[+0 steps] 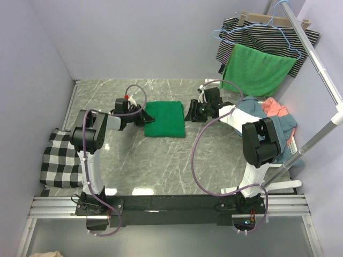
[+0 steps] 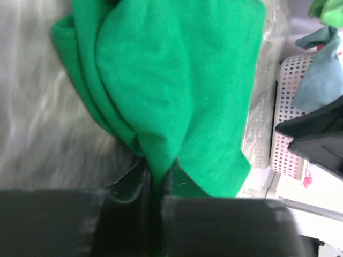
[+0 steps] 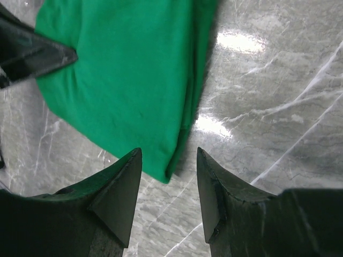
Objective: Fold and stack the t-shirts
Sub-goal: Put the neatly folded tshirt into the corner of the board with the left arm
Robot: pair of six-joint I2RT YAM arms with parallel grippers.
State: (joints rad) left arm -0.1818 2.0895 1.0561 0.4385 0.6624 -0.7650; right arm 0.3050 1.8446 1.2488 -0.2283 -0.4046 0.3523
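Shows the green t-shirt (image 1: 165, 119) folded flat in the middle of the table (image 1: 161, 171), nearly square with no clear long axis, layered edge facing right. Clenches the left gripper (image 1: 143, 116) on its left edge; reveals the pinched ridge only from the left wrist. Holds the right gripper (image 3: 168, 155) released, fingers apart at the right edge. Finds a blue t-shirt (image 1: 252, 107) and coral t-shirt (image 1: 276, 107) heaped in a basket (image 1: 292, 143) at the table's right edge, and a checked cloth (image 1: 59, 158) at the left edge.

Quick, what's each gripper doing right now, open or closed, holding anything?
Left gripper: closed, pinching an edge of the folded green t-shirt.
Right gripper: open, holding nothing, at the shirt's opposite side.
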